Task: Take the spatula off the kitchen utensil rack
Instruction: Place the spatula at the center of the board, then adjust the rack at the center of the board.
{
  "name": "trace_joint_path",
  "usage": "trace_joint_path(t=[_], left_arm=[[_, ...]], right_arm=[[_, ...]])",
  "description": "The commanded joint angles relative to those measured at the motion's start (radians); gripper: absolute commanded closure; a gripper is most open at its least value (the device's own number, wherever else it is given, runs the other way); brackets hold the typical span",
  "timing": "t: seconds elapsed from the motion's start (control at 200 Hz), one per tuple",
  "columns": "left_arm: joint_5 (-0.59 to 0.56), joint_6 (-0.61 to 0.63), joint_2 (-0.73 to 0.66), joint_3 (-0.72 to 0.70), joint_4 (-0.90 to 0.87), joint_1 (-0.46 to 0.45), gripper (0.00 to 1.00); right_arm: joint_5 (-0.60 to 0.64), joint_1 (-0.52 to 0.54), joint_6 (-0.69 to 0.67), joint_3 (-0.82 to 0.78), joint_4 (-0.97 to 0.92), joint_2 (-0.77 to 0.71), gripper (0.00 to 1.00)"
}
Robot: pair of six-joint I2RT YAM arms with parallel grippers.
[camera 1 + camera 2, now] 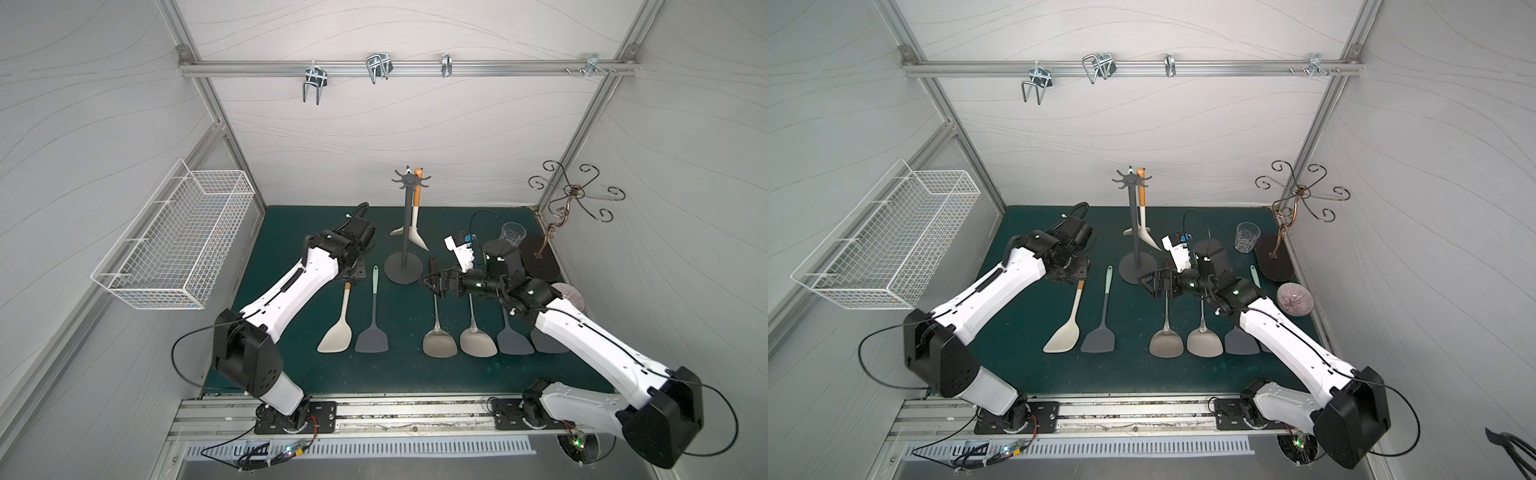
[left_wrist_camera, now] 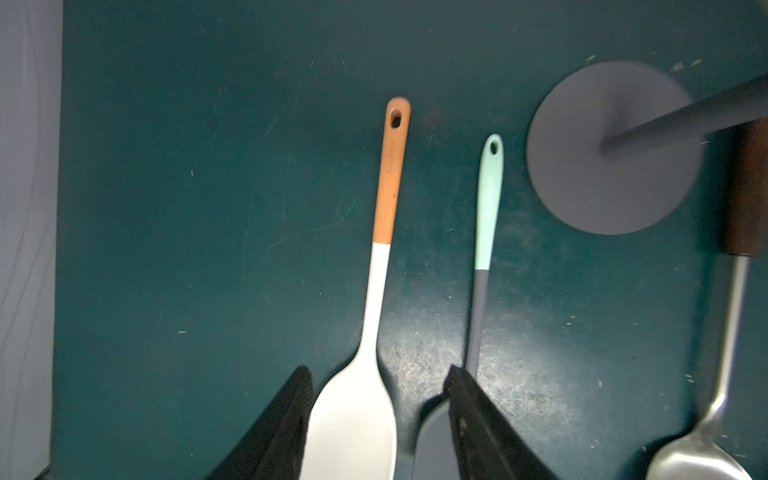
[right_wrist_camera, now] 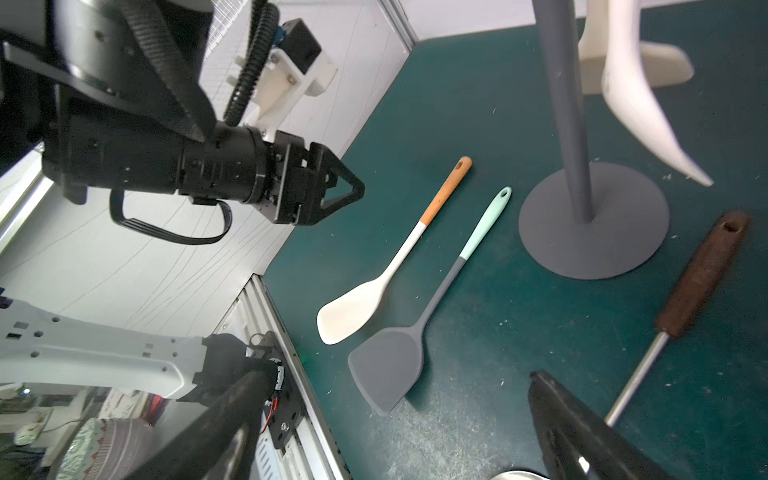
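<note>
Step in hand: by the look of it, a set-down at the row on the mat is ending, and the next reach goes to the kitchen utensil rack [image 1: 405, 249].
Left gripper [image 2: 380, 372]: its jaws stand apart with nothing between them. It hovers over the white spatula [image 1: 336, 332], which lies flat on the green mat [image 1: 395, 374] and is not held.
Right gripper [image 1: 429, 282]: its jaws are spread wide and empty, low beside the rack's disc base, above the brown-handled steel spatula [image 3: 702, 274].
Spatula to take: the hanging spatula [image 1: 417, 199], with an orange-and-white handle, hangs from a hook on the crown, head down and close to the pole. A second pale utensil hangs just behind it.
Clearing: the left gripper should rise straight up, so its fingers do not drag the white spatula or the mint-handled spatula [image 1: 372, 336] beside it.
Grasp: the orange part of the handle, below the hook, is the best hold, with the jaws square across it.
Lift: the handle should go up until its hole clears the hook tip, then outward, away from the pole.
Risk: the stand looks light on its thin pole, so a sideways pull could tip it or swing the neighbouring utensil off.
Landing spot: the gap in the row between the mint-handled spatula and the steel ones looks free.
</note>
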Motion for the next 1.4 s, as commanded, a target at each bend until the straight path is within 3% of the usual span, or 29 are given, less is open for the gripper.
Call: trace_joint_path(t=[0.0,0.115,0.135,0.15,0.165,0.36,0.485,0.635,0.775,1.065,1.256,1.396], left_arm=[[0.043,0.011,-0.128,-0.058,0.078,-0.007,0.36],[0.080,0.023,-0.277,-0.164,0.183,-0.006,0.24],[0.085,0.025,-0.301,-0.182,0.201,-0.006,0.17],[0.091,0.028,-0.317,-0.192,0.213,-0.005,0.04],[0.096,0.029,-0.330,-0.202,0.227,-0.005,0.01],[0.167,0.064,-0.461,-0.283,0.364,-0.005,0.00],[0.202,0.079,-0.471,-0.293,0.417,0.009,0.00],[0.350,0.031,-0.437,-0.304,0.500,0.086,0.00],[0.445,0.020,-0.424,-0.348,0.631,0.144,0.00],[0.814,-0.025,-0.287,-0.447,1.062,0.334,0.00],[0.863,-0.032,-0.150,-0.372,1.105,0.364,0.00],[0.855,-0.060,-0.134,-0.378,1.111,0.367,0.00]], right_arm=[[0.054,0.003,-0.060,0.034,-0.089,-0.045,0.01],[0.056,-0.002,-0.079,0.036,-0.101,-0.070,0.01],[0.055,-0.004,-0.082,0.033,-0.097,-0.074,0.01],[0.055,-0.004,-0.083,0.032,-0.093,-0.075,0.01],[0.054,-0.005,-0.083,0.031,-0.091,-0.078,0.01],[0.023,-0.037,-0.073,0.042,-0.049,-0.060,0.07],[0.016,-0.063,-0.062,0.070,-0.041,-0.026,0.12],[0.020,-0.088,-0.060,0.082,0.007,-0.003,0.23],[0.036,-0.095,-0.082,0.080,0.044,-0.002,0.24],[0.028,-0.118,-0.095,0.087,0.068,0.039,0.24],[0.044,-0.151,-0.081,0.126,0.045,0.074,0.26],[0.029,-0.142,-0.078,0.189,0.023,0.097,0.27]])
